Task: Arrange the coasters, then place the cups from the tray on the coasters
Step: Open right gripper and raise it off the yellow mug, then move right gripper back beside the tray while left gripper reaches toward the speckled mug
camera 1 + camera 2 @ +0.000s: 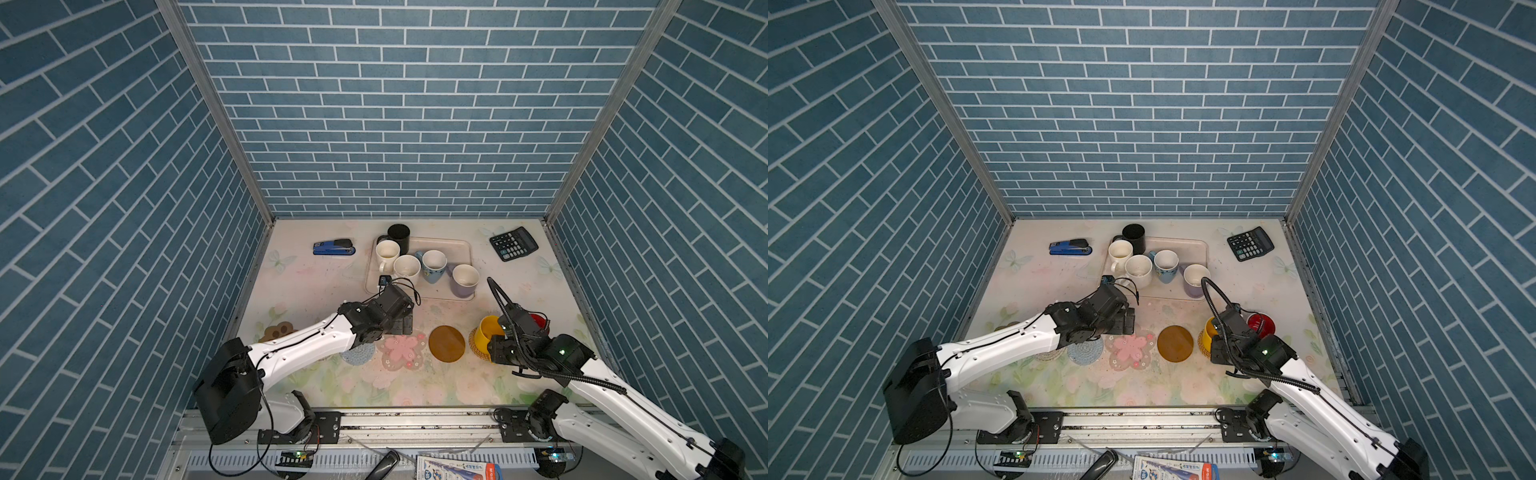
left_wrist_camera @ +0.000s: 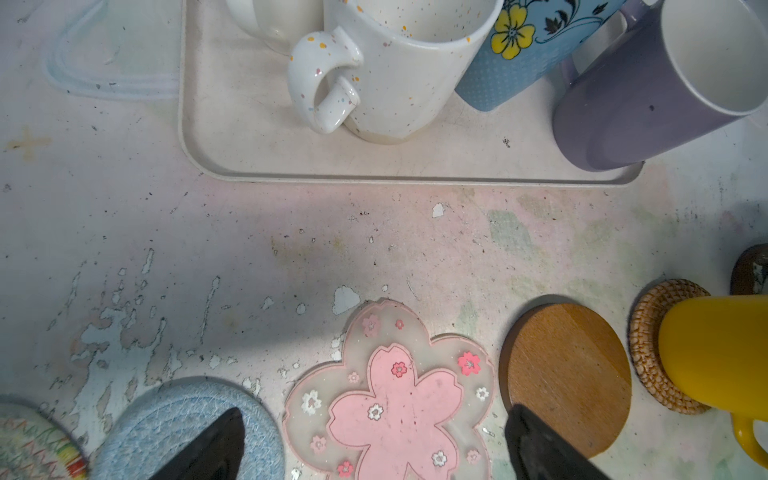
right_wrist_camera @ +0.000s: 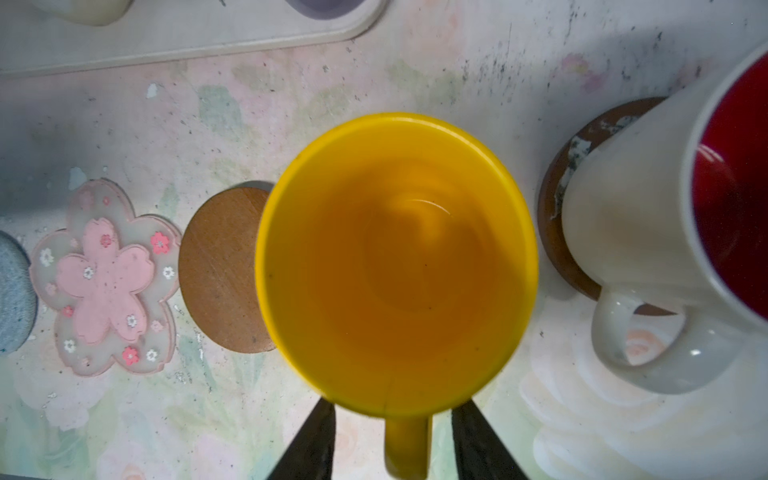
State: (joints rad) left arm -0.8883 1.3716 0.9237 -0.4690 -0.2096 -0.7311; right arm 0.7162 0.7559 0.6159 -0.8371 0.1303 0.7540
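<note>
The yellow cup stands upright on the rattan coaster, at the lower right of the tabletop in both top views, its handle turned toward the arm that serves it. The right gripper has its jaws partly open to either side of that handle, with a gap on each side, so they hold nothing. Coming in by the handle likely keeps the jaws clear of the white cup with the red inside, which sits close by on a brown disc.

The left gripper hovers with jaws wide and empty over the pink flower coaster, probably poised between the coaster row and the tray for the next cup. Beside the flower lie a bare wooden disc and a blue-grey round coaster, set in a row low in the frame so each cup gets its own spot.

The yellow cup is glossy, plain and empty. Five cups wait on the tray, upper middle: the black cup, a white cup, a speckled white cup, the blue flowered cup and the lavender cup.
</note>
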